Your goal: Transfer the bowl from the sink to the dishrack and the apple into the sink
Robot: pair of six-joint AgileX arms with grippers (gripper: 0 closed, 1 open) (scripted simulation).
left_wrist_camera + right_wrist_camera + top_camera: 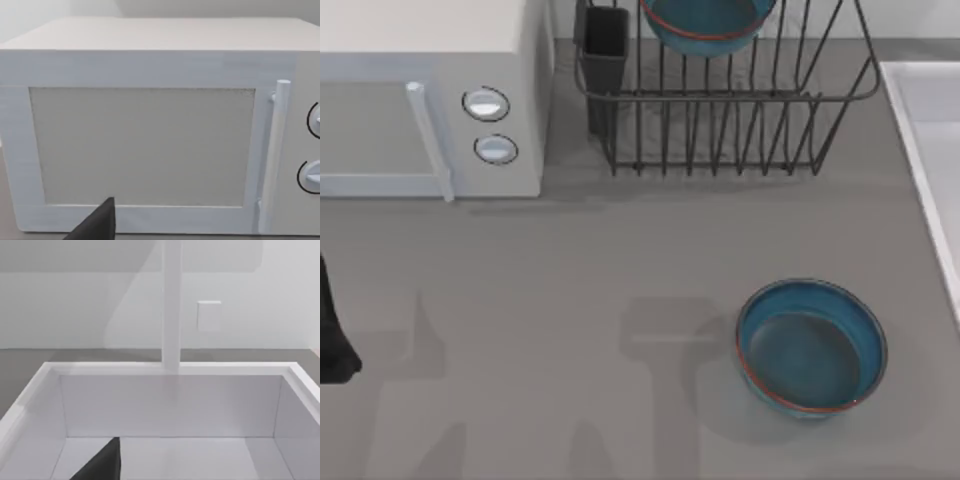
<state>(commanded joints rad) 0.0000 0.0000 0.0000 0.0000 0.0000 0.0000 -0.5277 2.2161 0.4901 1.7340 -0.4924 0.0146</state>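
Note:
One teal-blue bowl (705, 25) with a rust-red rim sits in the dark wire dishrack (740, 120) at the back. A second, alike bowl (810, 345) stands upright on the grey table, front right. The white sink (920, 140) runs along the right edge, and its basin (170, 405) shows from inside in the right wrist view. A dark part of my right gripper (100, 465) hangs over that basin. My left gripper (95, 225) faces the microwave door, and its arm (332, 335) is at the table's left edge. The apple is out of view.
A white microwave (430, 100) with two round knobs stands at the back left. The black cutlery cup (604, 50) hangs on the dishrack's left corner. A white faucet post (171, 305) rises behind the sink.

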